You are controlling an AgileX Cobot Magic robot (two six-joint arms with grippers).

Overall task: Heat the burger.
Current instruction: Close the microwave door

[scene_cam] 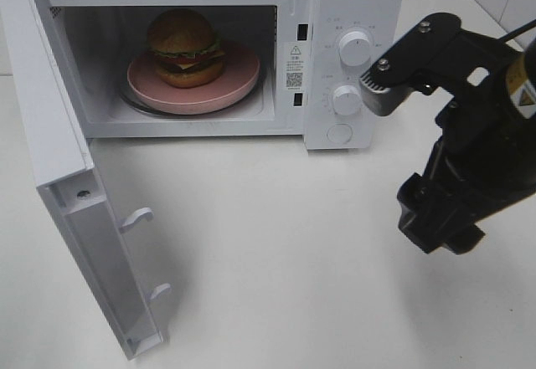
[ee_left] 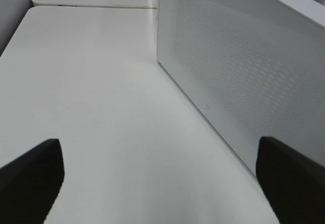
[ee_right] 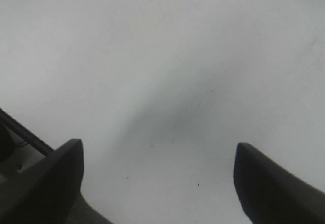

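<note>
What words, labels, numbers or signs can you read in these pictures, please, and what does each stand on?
No text is legible.
Sticker on the microwave frame: warning triangle and QR code; print too small to read.
Marks around the upper knob and lower knob: too small.
Yellow label on the right arm: blurred.
Wrist views: none.

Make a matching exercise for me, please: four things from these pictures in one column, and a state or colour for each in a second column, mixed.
1 burger
2 plate
3 microwave door
4 right gripper

a swung wide on its hinge
b pink
c open, holding nothing
d sits on the plate

Pairs: 1-d, 2-b, 3-a, 4-c
</note>
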